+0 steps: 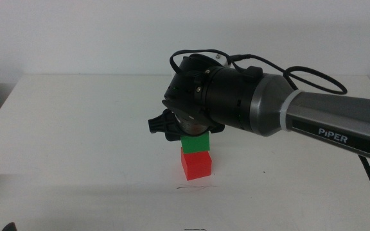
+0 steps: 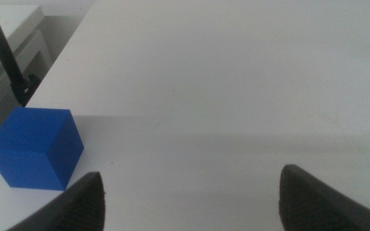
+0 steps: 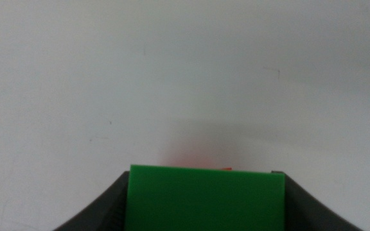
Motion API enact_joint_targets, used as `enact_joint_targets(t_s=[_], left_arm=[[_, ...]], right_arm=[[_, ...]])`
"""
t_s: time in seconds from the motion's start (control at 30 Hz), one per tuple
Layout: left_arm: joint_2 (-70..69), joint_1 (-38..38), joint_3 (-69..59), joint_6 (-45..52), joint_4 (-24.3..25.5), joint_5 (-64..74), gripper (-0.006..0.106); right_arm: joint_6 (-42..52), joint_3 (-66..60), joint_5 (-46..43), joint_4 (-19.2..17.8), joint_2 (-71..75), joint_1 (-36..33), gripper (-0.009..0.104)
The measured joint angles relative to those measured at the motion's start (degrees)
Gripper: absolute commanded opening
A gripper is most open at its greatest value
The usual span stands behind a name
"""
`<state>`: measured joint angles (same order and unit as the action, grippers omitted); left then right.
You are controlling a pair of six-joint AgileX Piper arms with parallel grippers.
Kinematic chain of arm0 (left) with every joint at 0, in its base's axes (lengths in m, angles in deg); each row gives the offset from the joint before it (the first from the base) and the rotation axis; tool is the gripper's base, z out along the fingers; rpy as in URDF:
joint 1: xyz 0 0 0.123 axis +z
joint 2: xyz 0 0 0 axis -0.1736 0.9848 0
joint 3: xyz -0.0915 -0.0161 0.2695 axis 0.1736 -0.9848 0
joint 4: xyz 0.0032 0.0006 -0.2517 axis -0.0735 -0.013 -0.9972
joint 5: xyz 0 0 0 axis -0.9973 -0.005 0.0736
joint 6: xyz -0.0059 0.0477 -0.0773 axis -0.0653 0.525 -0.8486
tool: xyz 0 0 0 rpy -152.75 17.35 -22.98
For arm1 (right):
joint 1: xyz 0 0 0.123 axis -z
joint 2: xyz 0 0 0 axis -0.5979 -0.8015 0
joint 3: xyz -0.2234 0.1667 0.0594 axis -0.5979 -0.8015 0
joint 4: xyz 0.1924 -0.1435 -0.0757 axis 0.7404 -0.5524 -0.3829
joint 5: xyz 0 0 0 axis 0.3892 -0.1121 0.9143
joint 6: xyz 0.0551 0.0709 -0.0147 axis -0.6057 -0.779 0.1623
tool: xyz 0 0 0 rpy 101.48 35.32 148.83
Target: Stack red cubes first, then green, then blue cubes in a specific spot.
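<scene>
Grasping the green cube (image 1: pixel 194 142) atop the red cube (image 1: pixel 196 163), the right hand (image 1: pixel 186 130) hovers; left hand (image 2: pixel 191 199) released.

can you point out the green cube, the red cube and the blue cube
green cube (image 1: pixel 195 142), middle view, its front face under the right gripper (image 1: pixel 184 131)
red cube (image 1: pixel 196 163), middle view, front face, directly below the green
blue cube (image 2: pixel 34 149), left wrist view, near edge between its two visible sides
</scene>
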<state>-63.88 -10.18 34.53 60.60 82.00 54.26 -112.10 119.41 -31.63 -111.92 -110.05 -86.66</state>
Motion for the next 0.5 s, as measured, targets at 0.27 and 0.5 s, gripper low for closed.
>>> enact_joint_targets(t_s=[0.27, 0.5], left_arm=[[0.0, 0.0, 0.0, 0.0, 0.0, 0.0, 0.092], [0.0, 0.0, 0.0, 0.0, 0.0, 0.0, 0.092]], right_arm=[[4.78, -1.35, -3.53, 0.59, -0.26, 0.0, 0.003], [4.92, -3.13, -4.28, 0.49, -0.31, 0.05, 0.002]])
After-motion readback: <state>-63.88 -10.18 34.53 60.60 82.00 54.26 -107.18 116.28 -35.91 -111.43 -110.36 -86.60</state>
